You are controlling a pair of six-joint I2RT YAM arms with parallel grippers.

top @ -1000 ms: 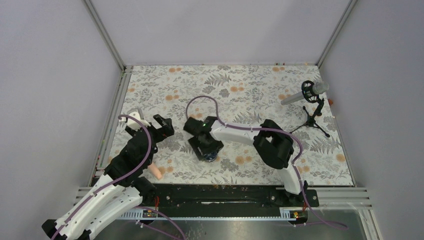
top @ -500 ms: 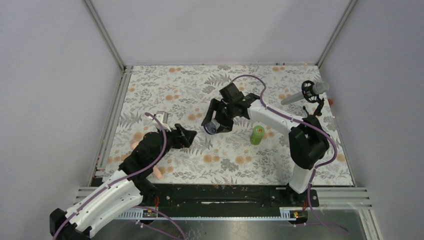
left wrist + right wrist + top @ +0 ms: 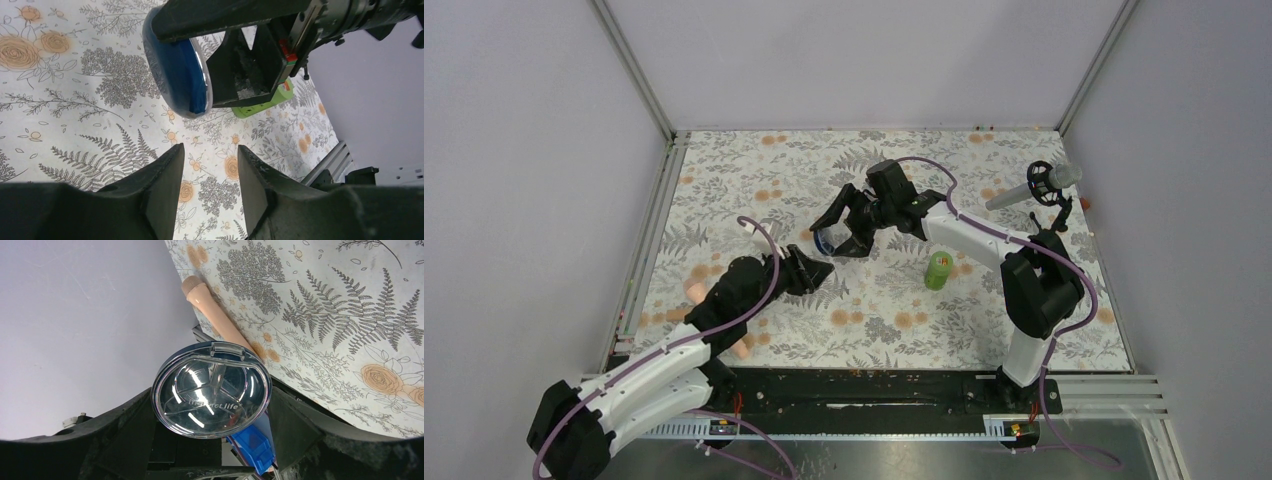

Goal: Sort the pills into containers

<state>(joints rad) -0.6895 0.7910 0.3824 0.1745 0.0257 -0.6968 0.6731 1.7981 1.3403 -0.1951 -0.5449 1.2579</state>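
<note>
Grasping the shallow round dark-blue shiny-rimmed jar [image 3: 175, 65], the right gripper [image 3: 839, 235] had raised it off the floral bench [image 3: 754, 170]; the left gripper [image 3: 210, 152], just beside, had half-closed on nothing. A handover looked near, sorting unstarted.

- Two containers: one green bottle [image 3: 939, 269], one dark-blue jar [image 3: 824, 241].
- One peach-pink microphone in the top view, partly hidden.
- Two grippers: left gripper [image 3: 821, 267], right gripper [image 3: 837, 234].
- One grey microphone [image 3: 1029, 190], one stand [image 3: 1054, 238].
</note>
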